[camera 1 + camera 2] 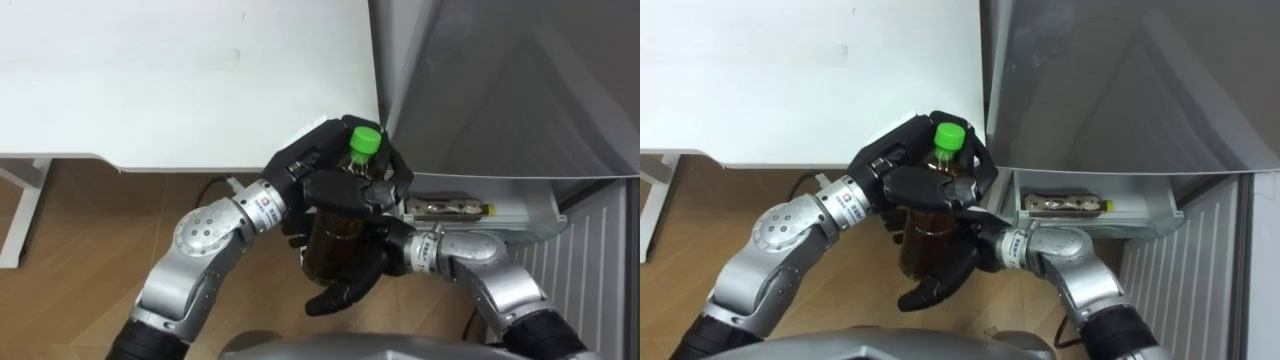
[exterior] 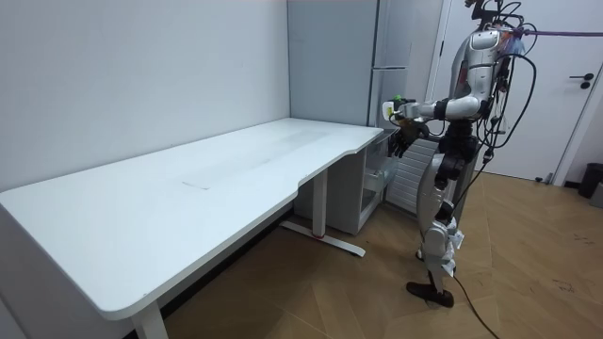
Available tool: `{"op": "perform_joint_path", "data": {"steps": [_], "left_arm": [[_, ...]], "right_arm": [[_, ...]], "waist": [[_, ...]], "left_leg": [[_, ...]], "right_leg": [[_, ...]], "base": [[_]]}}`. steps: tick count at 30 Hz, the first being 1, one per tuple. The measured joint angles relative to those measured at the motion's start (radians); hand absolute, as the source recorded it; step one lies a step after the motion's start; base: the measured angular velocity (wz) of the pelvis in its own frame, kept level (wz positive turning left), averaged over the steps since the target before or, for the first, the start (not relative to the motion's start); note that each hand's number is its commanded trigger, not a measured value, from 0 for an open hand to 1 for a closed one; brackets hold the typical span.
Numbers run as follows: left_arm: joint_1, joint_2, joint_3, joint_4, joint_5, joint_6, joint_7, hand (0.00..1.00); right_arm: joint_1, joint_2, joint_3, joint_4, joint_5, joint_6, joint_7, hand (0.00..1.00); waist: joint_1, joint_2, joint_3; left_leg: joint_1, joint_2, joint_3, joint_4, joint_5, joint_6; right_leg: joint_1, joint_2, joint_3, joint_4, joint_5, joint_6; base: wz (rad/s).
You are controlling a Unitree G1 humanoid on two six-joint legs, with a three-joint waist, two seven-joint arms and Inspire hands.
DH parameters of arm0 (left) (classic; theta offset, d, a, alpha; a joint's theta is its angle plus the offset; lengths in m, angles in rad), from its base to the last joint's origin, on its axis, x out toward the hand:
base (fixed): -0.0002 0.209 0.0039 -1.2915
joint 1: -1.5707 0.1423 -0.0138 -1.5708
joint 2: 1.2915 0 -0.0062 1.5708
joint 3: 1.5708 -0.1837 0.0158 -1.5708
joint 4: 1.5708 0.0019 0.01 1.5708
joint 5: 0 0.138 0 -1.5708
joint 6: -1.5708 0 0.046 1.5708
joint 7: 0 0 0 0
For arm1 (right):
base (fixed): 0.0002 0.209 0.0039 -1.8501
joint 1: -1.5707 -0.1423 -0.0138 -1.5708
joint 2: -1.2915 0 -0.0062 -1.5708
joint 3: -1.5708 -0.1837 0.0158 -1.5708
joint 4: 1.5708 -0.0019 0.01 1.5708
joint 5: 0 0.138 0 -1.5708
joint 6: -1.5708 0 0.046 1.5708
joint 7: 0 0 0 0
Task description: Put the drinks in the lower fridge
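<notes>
A dark drink bottle [image 1: 335,225] with a green cap [image 1: 364,140] stands upright between my two hands, in front of the fridge. My left hand [image 1: 310,165] comes in from the left with its fingers curled round the bottle's neck and shoulder. My right hand [image 1: 345,280] lies against the bottle's lower body, fingers stretched down and to the left. A second bottle [image 1: 445,208] lies on its side in the open lower fridge drawer [image 1: 535,215], just right of my hands. In the room view I stand facing the fridge [image 2: 396,56], holding the bottle [image 2: 399,102] at waist height.
The white table [image 1: 180,70] ends at the left of the grey fridge door [image 1: 500,90], and its corner is close behind my left hand. Wooden floor [image 1: 90,250] lies below. A white ribbed panel [image 1: 600,270] stands at the right of the drawer.
</notes>
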Motion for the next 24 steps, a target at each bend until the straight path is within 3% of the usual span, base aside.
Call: {"op": "perform_joint_path", "data": {"steps": [6,11,12,13,15,19,24], "left_arm": [[0.0,0.0,-0.001,0.011,-0.002,-0.003,0.0,1.0],[0.0,0.003,-0.002,0.025,-0.005,-0.003,0.001,1.0],[0.0,0.003,-0.002,0.027,-0.007,-0.003,0.001,1.0],[0.0,0.003,-0.002,0.027,-0.007,-0.003,0.002,1.0],[0.0,0.003,-0.002,0.029,-0.007,-0.003,0.003,1.0],[0.0,0.004,-0.003,0.031,-0.007,-0.003,0.004,1.0],[0.0,0.012,-0.001,0.032,-0.007,-0.003,0.004,1.0]], "right_arm": [[0.018,-0.006,0.006,0.0,0.064,0.0,-0.022,0.0],[0.019,-0.007,0.018,0.007,0.098,0.0,-0.041,0.0],[0.019,-0.007,0.018,0.007,0.099,0.0,-0.042,0.12],[0.019,-0.007,0.018,0.007,0.103,0.0,-0.044,0.54],[0.019,-0.007,0.019,0.007,0.105,0.0,-0.048,0.95],[0.026,-0.007,0.028,0.007,0.143,0.0,-0.064,1.0],[0.029,-0.011,0.049,0.008,0.174,0.0,-0.077,1.0]], "waist": [[0.001,0.018,-0.0059],[0.002,0.017,-0.0054],[0.002,0.017,-0.0051],[0.002,0.015,-0.0042],[0.002,0.014,-0.0032],[0.004,0.01,-0.0011],[0.003,0.01,-0.0008]], "left_leg": [[0.001,0.0,0.002,-0.003,0.0,0.0],[0.0,0.0,0.007,-0.002,0.0,0.0],[0.0,0.0,0.008,-0.002,0.0,0.0],[0.0,0.0,0.008,-0.002,0.0,0.0],[0.0,0.0,0.008,-0.002,0.0,0.0],[-0.001,0.0,0.008,-0.001,0.0,0.0],[-0.002,0.0,0.008,0.0,0.0,0.0]], "right_leg": [[-0.003,0.001,0.004,0.001,0.0,0.0],[-0.009,0.001,0.012,0.008,0.0,0.0],[-0.009,0.0,0.012,0.008,0.0,0.0],[-0.009,0.001,0.012,0.008,0.0,0.0],[-0.009,0.001,0.012,0.008,0.0,0.0],[-0.01,0.001,0.013,0.007,0.0,0.0],[-0.011,0.001,0.012,0.007,0.0,0.001]], "base": [[0.0],[-0.03],[0.0],[0.0],[0.0],[0.0],[0.0]]}}
